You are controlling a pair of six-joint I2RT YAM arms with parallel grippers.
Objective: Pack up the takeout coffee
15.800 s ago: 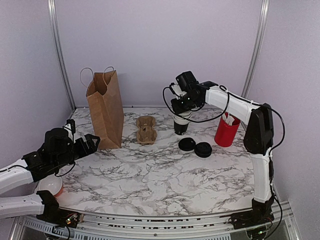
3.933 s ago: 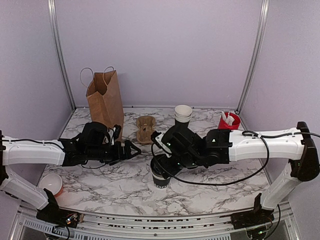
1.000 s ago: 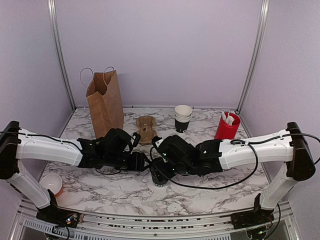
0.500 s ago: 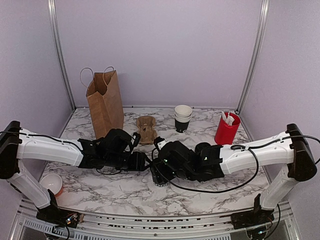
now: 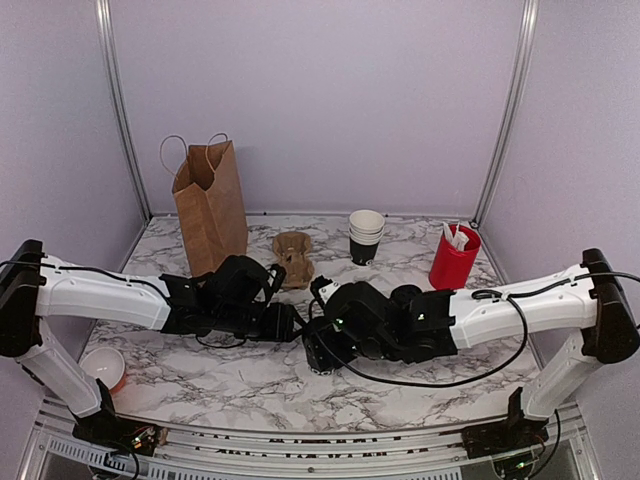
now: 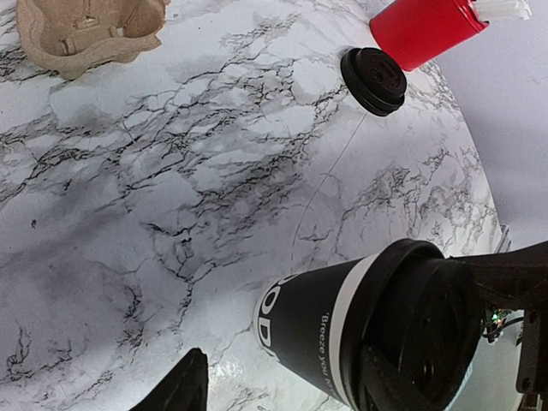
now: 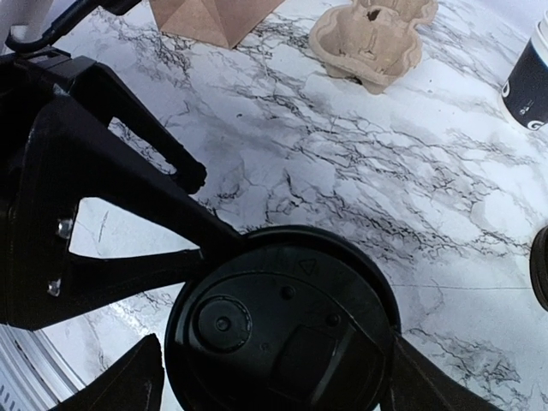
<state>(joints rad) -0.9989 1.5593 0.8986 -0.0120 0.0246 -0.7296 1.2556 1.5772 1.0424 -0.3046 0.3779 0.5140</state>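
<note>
The takeout coffee (image 5: 318, 356), a black cup with a white band and a black lid, stands upright on the marble table near the front middle. My right gripper (image 5: 323, 343) hovers over it. In the right wrist view its jaws straddle the lid (image 7: 282, 325) and stand open, with table showing between one finger (image 7: 128, 377) and the rim. My left gripper (image 5: 291, 325) reaches in low from the left and is only partly open. In the left wrist view the cup (image 6: 334, 330) sits toward the right-hand finger, and the left-hand finger (image 6: 184, 385) stays apart from it.
A brown paper bag (image 5: 212, 215) stands open at the back left. A cardboard cup carrier (image 5: 293, 257) lies beside it. A stack of lidless cups (image 5: 365, 238) and a red cup (image 5: 454, 258) stand behind. A loose black lid (image 6: 374, 80) lies near the red cup.
The right gripper's jaws have spread wider around the lid and the right arm has moved a long way. The cup has moved from the back to the front middle, and the left gripper has moved in and down.
</note>
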